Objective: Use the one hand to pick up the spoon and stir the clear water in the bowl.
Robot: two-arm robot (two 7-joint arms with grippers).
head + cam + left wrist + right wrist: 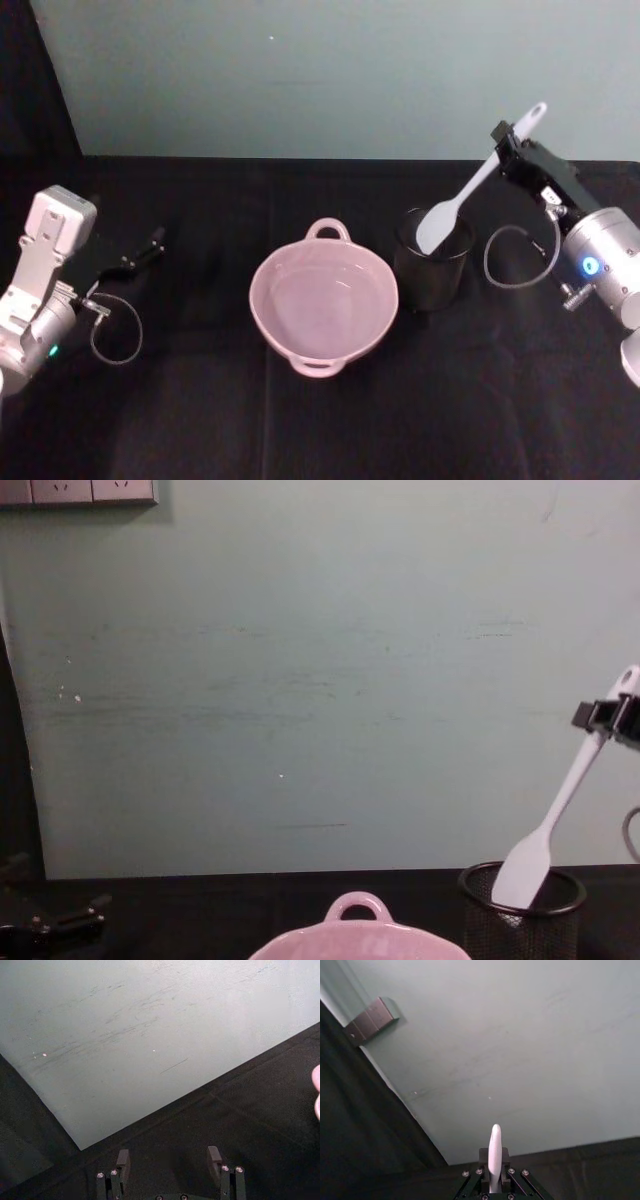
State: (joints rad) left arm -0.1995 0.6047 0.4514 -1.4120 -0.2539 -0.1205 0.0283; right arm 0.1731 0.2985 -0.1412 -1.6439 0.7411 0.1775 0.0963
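Observation:
The white spoon (478, 187) is clamped near its handle end by my right gripper (507, 145), which is shut on it. It slants down to the left, and its flat blade (522, 873) dips into the mouth of the black mesh cup (432, 262). In the right wrist view the handle (494, 1152) stands between the closed fingers. The pale pink bowl (258, 287) with clear water sits at the table's centre, left of the cup, with one loop handle (327, 229) at its far rim. My left gripper (150, 246) rests open at the far left, apart from everything.
A black cloth (200, 400) covers the table, and a pale green wall (300, 680) stands close behind it. A grey outlet plate (80, 490) is high on the wall. The cup (520, 920) stands right beside the bowl (380, 936).

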